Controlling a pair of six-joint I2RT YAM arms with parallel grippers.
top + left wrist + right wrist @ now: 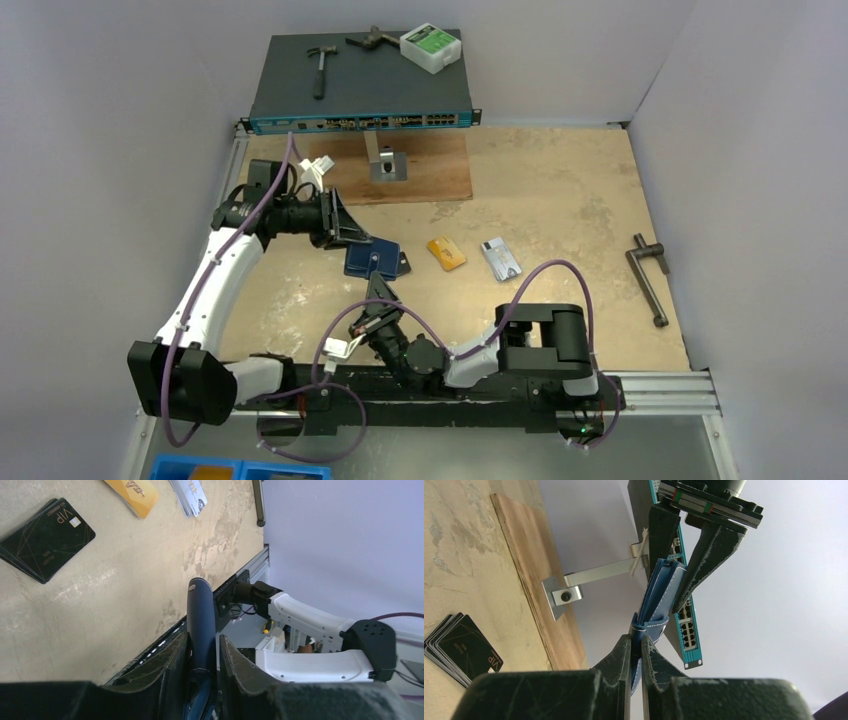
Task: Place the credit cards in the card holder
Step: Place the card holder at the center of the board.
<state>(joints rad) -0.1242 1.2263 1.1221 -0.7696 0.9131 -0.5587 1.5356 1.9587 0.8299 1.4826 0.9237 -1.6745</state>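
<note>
The small navy-blue folding card holder (372,260) is hanging well above the tan tabletop (560,200), shared between both arms. The left gripper (202,642), jaws narrowly parted, is clamping its folded body edge-on. The right gripper (636,640), almost closed, is pinching its snap tab. A stack of black cards (45,537), an orange-gold card (446,253) and a silver-grey card (501,258) are lying on the table nearby.

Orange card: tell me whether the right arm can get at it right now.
Probably not yet: the right gripper is shut on the card holder. The orange card itself lies uncovered nearby, nothing between.
</note>
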